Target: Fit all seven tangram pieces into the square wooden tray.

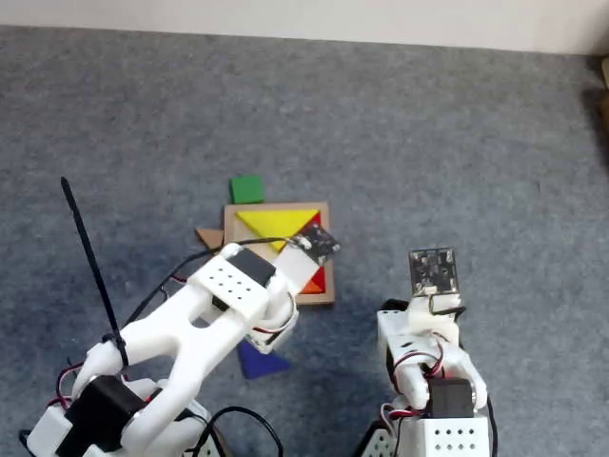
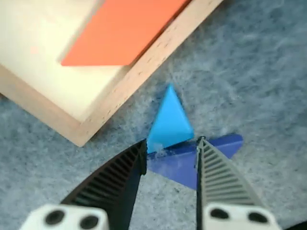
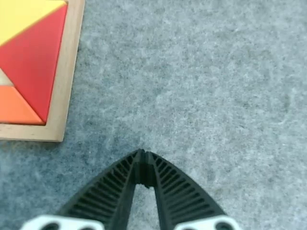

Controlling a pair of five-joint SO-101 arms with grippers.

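The square wooden tray [image 1: 276, 206] lies mid-table with a yellow triangle [image 1: 271, 226], a red triangle [image 3: 33, 57] and an orange piece [image 2: 124, 28] inside it. My left arm reaches across the tray's near side. My left gripper [image 2: 171, 143] is open and low over the carpet just outside a tray corner [image 2: 81, 139]. Its fingers straddle the base of a light blue triangle [image 2: 169, 120], which overlaps a dark blue triangle [image 2: 192, 165]. My right gripper [image 3: 143, 163] is shut with nothing in it, over bare carpet to the right of the tray rim [image 3: 64, 86].
A green square [image 1: 246, 188] lies just beyond the tray's far edge. A brown piece [image 1: 209, 236] sits against its left side. The dark blue triangle [image 1: 262, 362] shows near the left arm. Open grey carpet spreads to the right and far side.
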